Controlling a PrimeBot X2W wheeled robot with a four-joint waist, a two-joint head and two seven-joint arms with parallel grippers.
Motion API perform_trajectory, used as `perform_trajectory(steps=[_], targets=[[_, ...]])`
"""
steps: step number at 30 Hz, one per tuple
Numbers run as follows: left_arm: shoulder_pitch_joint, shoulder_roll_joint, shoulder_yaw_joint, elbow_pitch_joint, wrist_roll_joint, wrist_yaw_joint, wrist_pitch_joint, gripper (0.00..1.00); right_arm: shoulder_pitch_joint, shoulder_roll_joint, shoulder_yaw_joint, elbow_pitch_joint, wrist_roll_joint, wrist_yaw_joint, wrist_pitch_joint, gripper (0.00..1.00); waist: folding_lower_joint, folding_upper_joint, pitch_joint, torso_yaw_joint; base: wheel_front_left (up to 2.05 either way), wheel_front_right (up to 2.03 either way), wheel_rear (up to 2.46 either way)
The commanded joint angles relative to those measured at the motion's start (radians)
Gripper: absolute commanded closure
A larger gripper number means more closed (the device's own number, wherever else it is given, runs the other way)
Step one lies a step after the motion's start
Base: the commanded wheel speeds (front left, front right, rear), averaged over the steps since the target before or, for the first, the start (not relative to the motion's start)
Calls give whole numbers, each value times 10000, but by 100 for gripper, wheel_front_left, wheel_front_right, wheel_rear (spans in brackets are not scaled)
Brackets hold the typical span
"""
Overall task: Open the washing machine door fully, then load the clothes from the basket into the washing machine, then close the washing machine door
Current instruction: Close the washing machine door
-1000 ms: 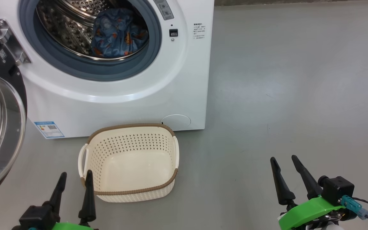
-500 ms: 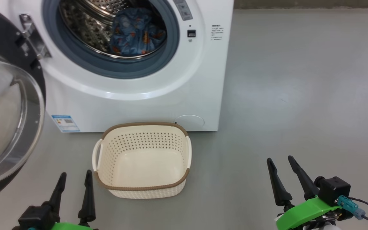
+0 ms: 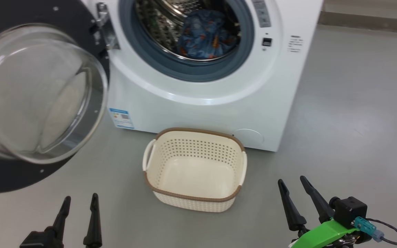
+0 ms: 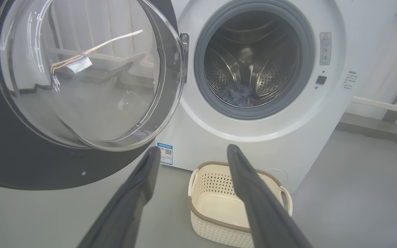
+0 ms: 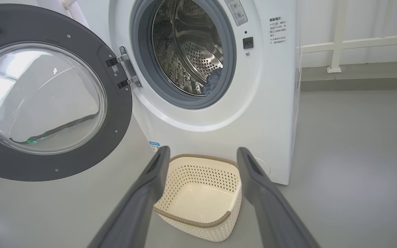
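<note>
Floor (image 3: 357,103) beneath splayed left hand (image 3: 81,197), right hand (image 3: 291,179)

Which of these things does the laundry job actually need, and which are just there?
For the job: washing machine, washing machine door, clothes in the drum, empty basket.
Just there: white railing behind, grey floor.

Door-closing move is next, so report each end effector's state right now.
Left end effector: open, holding nothing.
Right end effector: open, holding nothing.
</note>
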Motion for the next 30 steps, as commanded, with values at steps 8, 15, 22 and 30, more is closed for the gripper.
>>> perform_trajectory(steps=[8, 15, 22, 30], targets=[[-53, 104, 467, -249, 320, 22, -59, 0, -8, 13, 520, -299, 389, 16, -49, 0, -1, 0, -322, 2022, 0, 0, 0], [98, 104, 919, -600, 252, 63, -59, 0, -384, 13, 1139, -240, 549, 16, -49, 0, -1, 0, -129, 2365, 0, 0, 0], [318, 104, 1213, -934, -27, 217, -59, 0, -855, 13, 1727, 31, 663, 16, -49, 0, -1, 0, 12, 2516, 0, 0, 0], [460, 104, 1429, -1154, -111, 344, -59, 0, -1151, 13, 2001, 248, 702, 16, -49, 0, -1, 0, 55, 2573, 0, 0, 0]])
